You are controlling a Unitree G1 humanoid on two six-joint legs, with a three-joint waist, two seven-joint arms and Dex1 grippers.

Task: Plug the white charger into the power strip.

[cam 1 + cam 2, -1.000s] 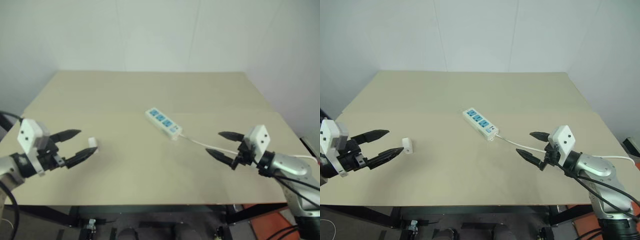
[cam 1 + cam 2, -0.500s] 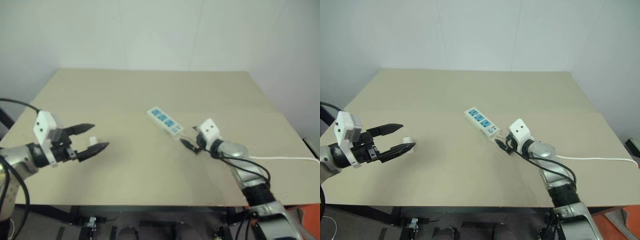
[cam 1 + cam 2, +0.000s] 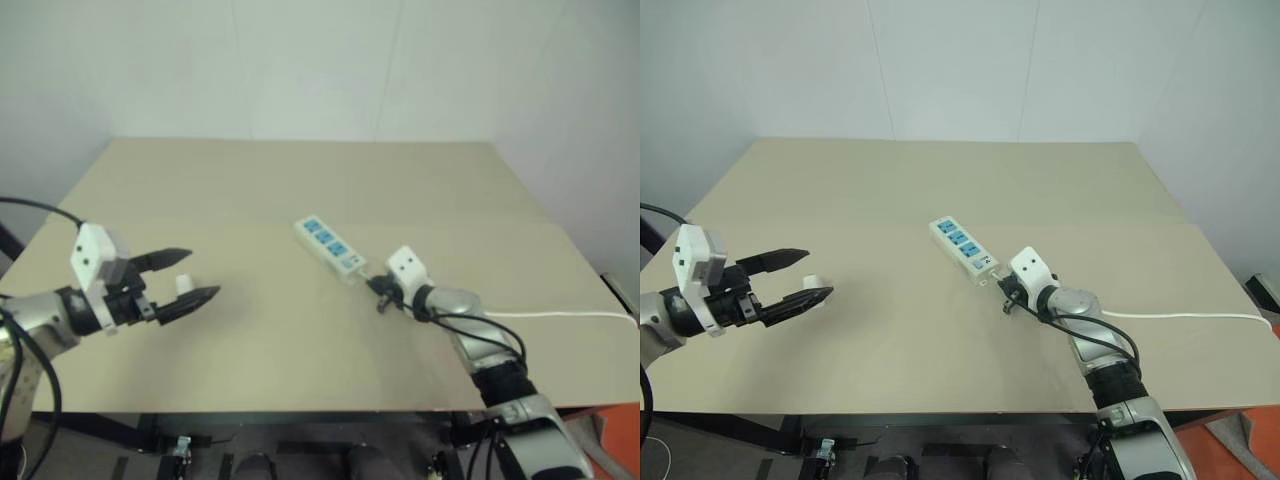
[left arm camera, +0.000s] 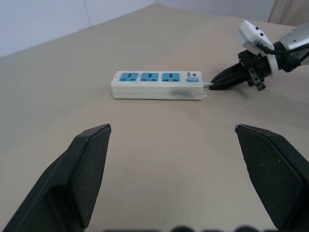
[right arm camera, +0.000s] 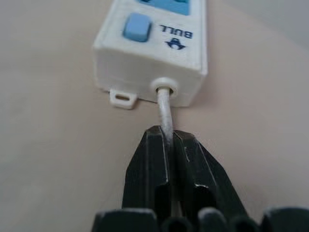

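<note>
The power strip (image 3: 962, 246) lies mid-surface, angled toward ten o'clock; the right gripper (image 5: 168, 145) is clamped on its cord (image 5: 164, 112) right at the strip's end — a limp hold, likely to pivot. The white charger (image 3: 811, 283), small, light and rigid, sits on the table below and just beyond the left gripper's (image 3: 795, 277) spread fingers; best pinched across flat sides.

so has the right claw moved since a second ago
Yes. The right claw has swung in from the table's right edge toward the power strip, and is now shut on its cord at the strip's near end.
</note>
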